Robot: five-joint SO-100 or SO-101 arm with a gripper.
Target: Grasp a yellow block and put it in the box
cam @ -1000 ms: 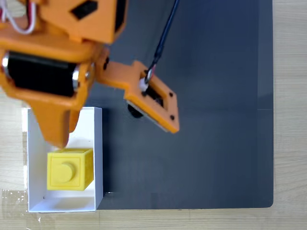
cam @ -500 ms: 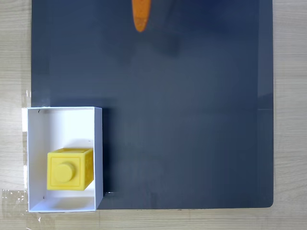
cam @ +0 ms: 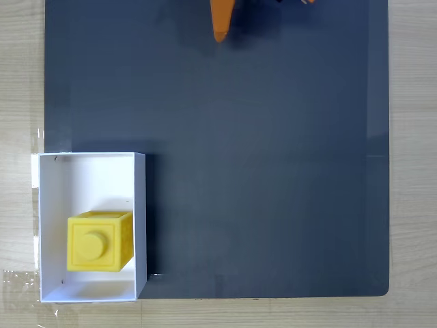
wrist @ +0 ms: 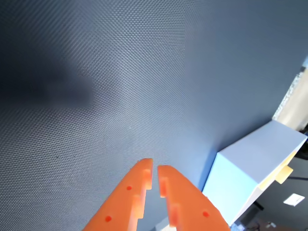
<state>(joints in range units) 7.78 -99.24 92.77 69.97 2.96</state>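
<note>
The yellow block (cam: 99, 242), a cube with one round stud on top, rests inside the white box (cam: 91, 171) at the lower left of the fixed view, toward the box's near end. An orange fingertip of my gripper (cam: 220, 26) pokes in at the top edge of that view, far from the box. In the wrist view my gripper (wrist: 155, 167) hangs over bare dark mat with its two orange fingers nearly together and nothing between them. The box (wrist: 252, 168) shows at the right of the wrist view as a pale wall.
A dark grey mat (cam: 273, 157) covers most of the light wooden table (cam: 413, 164). The box sits at the mat's lower left corner, partly on the wood. Clear tape (cam: 19, 281) lies by the box's near left corner.
The arm has pulled away from over the box to the top edge of the fixed view, and its fingertip has shifted slightly right since half a second ago. The block stays in the box.
</note>
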